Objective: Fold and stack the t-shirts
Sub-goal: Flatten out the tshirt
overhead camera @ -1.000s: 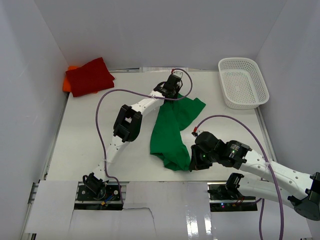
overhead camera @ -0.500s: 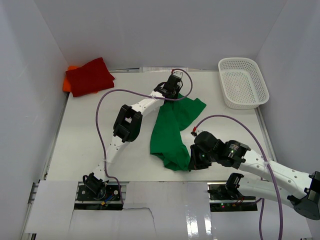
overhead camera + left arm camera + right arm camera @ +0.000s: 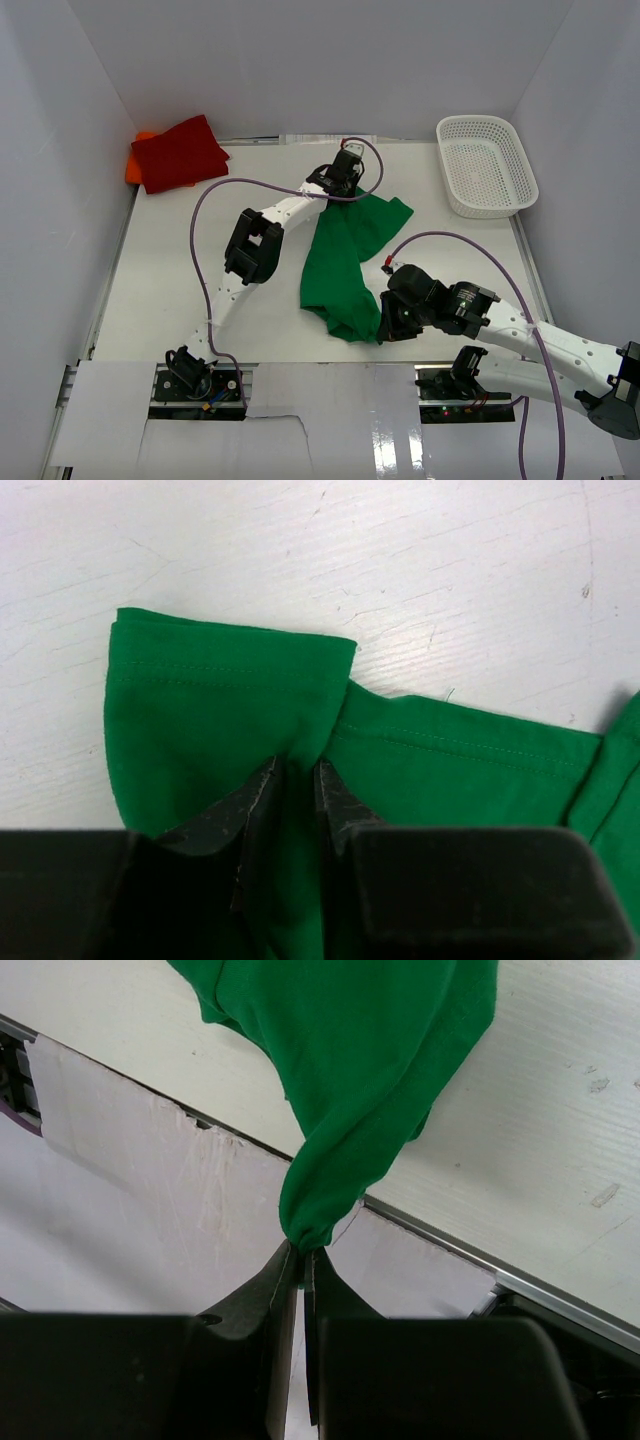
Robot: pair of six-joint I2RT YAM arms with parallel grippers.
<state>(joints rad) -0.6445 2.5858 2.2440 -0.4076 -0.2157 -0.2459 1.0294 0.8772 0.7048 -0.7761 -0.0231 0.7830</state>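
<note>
Cloth is caught at both ends of the green t-shirt (image 3: 345,255). Close to the near edge, right of its middle, the right gripper (image 3: 300,1252) has its fingers shut to a sliver on a twisted point of fabric, with very little cloth between them. We judge that the weak spot: a pull away from the other arm could draw the point out, and the near end would drop in a heap. In the right wrist view that end sits above the near edge, so a slip there might let it slide off the table (image 3: 170,290). Near the middle of the far edge, the left gripper (image 3: 297,775) has its fingers almost together on a fold just behind a stitched hem. We think uneven pulling between the arms would twist the shirt rather than spread it.

The shirt runs as a long crumpled band from the near grip to the far one, bunched and doubled at the near end, wider and flatter at the far end where a corner lies on the table. In the far left corner the red t-shirt (image 3: 180,152) lies folded on the orange t-shirt (image 3: 133,168), of which only an edge shows. The white basket (image 3: 445,165) sits in the far right corner.
</note>
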